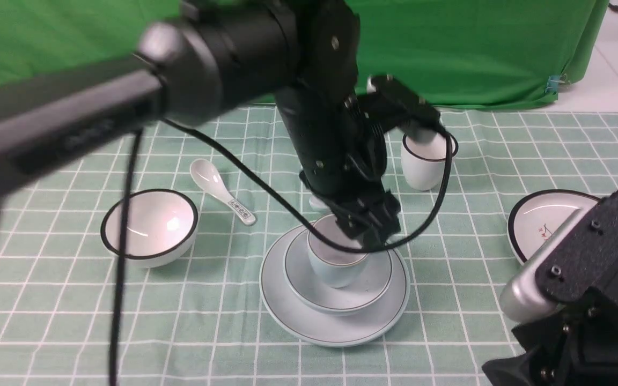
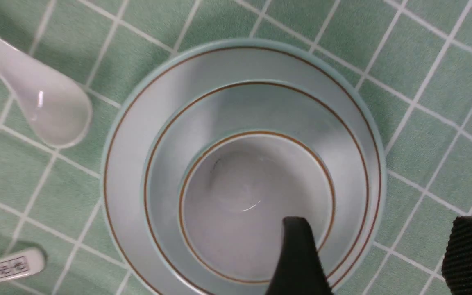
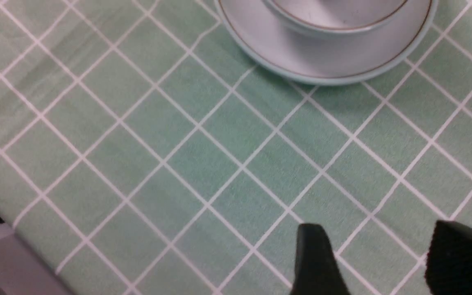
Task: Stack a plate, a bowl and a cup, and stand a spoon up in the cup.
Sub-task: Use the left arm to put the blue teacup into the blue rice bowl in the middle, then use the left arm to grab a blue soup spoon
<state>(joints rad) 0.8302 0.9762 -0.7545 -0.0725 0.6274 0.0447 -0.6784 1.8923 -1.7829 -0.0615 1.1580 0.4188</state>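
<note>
The pale blue-green plate [image 1: 336, 324] lies mid-table with the shallow bowl [image 1: 379, 279] on it and the cup [image 1: 333, 268] standing upright in the bowl. In the left wrist view the plate [image 2: 125, 184], bowl [image 2: 164, 180] and empty cup [image 2: 240, 196] sit one inside the other. My left gripper [image 2: 379, 223] hangs open just above them, one finger over the cup's inside and the other out over the cloth, holding nothing. The plain spoon [image 2: 47, 102] lies on the cloth beside the plate, mostly behind the left arm in the front view. My right gripper [image 3: 377, 229] is open and empty over bare cloth, short of the plate [image 3: 322, 61].
A black-rimmed white bowl [image 1: 149, 225] and a spoon with printed marks [image 1: 220, 190] lie at the left. At the back stands a black-rimmed white cup [image 1: 424, 161], and a black-rimmed plate [image 1: 539, 214] lies at the right. The left arm's cable [image 1: 287, 206] loops in front of the stack.
</note>
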